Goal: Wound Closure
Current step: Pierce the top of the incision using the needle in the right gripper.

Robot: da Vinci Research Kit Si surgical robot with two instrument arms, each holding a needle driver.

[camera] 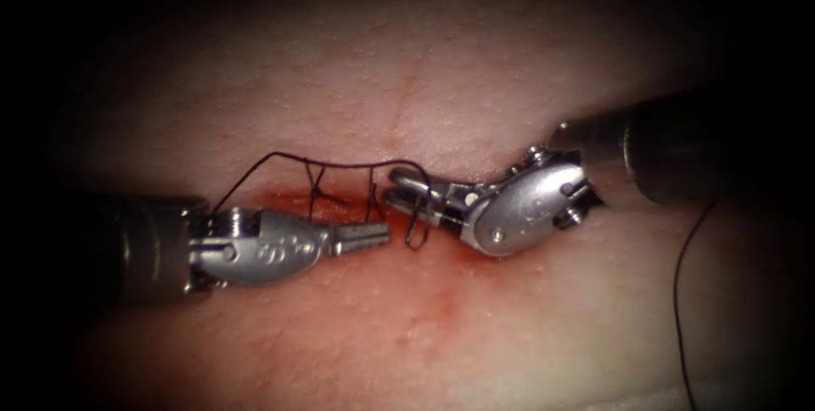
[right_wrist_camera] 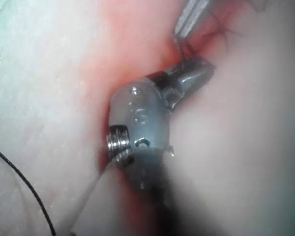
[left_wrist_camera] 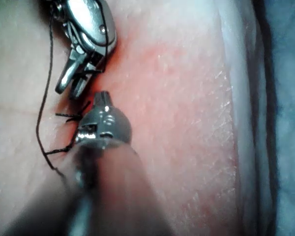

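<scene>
The needle (camera: 417, 226) hangs between the two tools in the endoscope view, a thin curved wire just below the right end effector (camera: 406, 189) and just right of the left end effector (camera: 378, 236). The right end effector's two jaws stand narrowly apart and appear to hold the needle near its upper end; I cannot tell for certain that they clamp it. The needle's curve runs downward from those jaws, and its lower part lies against the reddened cut (camera: 340, 207); whether its tip is in the tissue (camera: 407, 63) I cannot tell. The left end effector is closed and narrow, seemingly on nothing, pointing rightward at the needle's curve and almost touching it. The thread (camera: 340, 160) arches above the cut, over two earlier stitches (camera: 316, 194).
</scene>
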